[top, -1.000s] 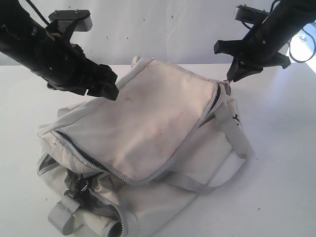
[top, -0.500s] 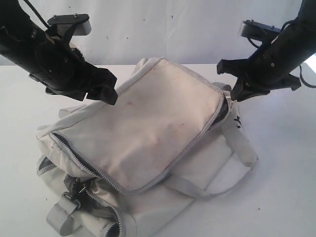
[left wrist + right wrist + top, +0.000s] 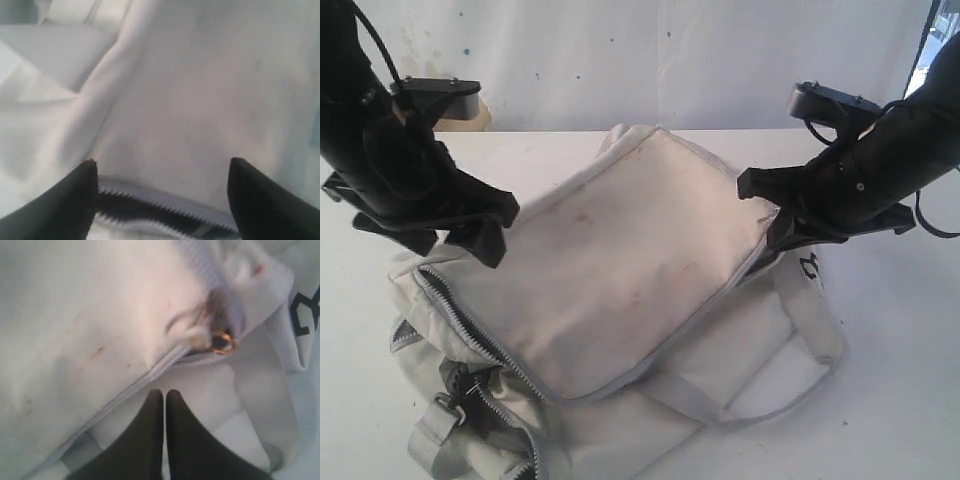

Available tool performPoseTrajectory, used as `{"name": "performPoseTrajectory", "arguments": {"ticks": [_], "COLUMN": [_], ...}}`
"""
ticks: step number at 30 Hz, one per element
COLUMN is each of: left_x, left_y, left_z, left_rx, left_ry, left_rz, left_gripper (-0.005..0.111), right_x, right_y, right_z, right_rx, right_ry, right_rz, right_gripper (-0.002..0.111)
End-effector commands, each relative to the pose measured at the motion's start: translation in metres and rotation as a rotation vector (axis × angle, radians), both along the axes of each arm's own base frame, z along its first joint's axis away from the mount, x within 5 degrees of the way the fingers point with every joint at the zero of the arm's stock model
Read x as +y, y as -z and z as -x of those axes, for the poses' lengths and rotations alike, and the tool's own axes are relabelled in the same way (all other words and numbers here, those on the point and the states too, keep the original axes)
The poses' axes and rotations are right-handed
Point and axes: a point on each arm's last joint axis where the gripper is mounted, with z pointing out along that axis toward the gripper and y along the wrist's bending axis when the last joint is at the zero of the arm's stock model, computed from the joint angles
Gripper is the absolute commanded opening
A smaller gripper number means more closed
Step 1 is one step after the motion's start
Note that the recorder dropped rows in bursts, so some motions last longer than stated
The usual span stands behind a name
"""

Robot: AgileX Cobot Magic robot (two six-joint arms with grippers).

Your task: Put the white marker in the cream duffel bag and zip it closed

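White tabletop, cream duffel bag; left gripper, jaws apart over its zipper; right gripper, jaws together

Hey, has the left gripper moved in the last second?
Yes. In the exterior view the left gripper has dropped and shifted left, farther below the table's back edge.
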Motion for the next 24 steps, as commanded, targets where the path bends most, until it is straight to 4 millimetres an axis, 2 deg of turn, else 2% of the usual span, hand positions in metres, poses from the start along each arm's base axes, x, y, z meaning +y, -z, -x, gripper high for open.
{"name": "performPoseTrajectory", "arguments": {"ticks": [1, 4, 7, 10, 15, 20, 22, 24], "left_x": [0.017, 0.02, 0.015, 0.011, 0.013, 0.0, -0.004, -0.006], "left_y": [-0.033, -0.037, -0.032, -0.019, 0.012, 0.022, 0.024, 0.025], "left_z": [0.011, 0.014, 0.016, 0.017, 0.019, 0.012, 0.011, 0.011], "left_rx": [-0.023, -0.005, 0.039, 0.113, 0.21, 0.226, 0.24, 0.264], "left_ry": [-0.09, -0.134, -0.14, -0.181, -0.226, -0.251, -0.261, -0.268], "left_rz": [-0.101, -0.115, -0.074, -0.046, -0.112, 0.001, 0.037, 0.055], "left_gripper": [0.079, 0.084, 0.091, 0.092, 0.092, 0.092, 0.091, 0.091], "right_x": [0.0, 0.0, 0.0, 0.002, 0.009, 0.012, 0.013, 0.015], "right_y": [-0.001, -0.001, -0.002, -0.002, -0.003, -0.005, -0.013, -0.019], "right_z": [0.001, 0.0, -0.001, -0.001, 0.001, -0.004, -0.01, -0.017], "right_rx": [-0.027, -0.043, -0.053, -0.044, -0.055, -0.126, -0.176, -0.183], "right_ry": [-0.001, 0.006, 0.011, 0.017, -0.009, 0.003, 0.017, -0.006], "right_rz": [0.0, -0.001, -0.004, -0.022, -0.025, -0.026, -0.032, -0.032], "right_gripper": [0.0, 0.0, 0.0, 0.0, 0.0, 0.001, 0.009, 0.026]}}
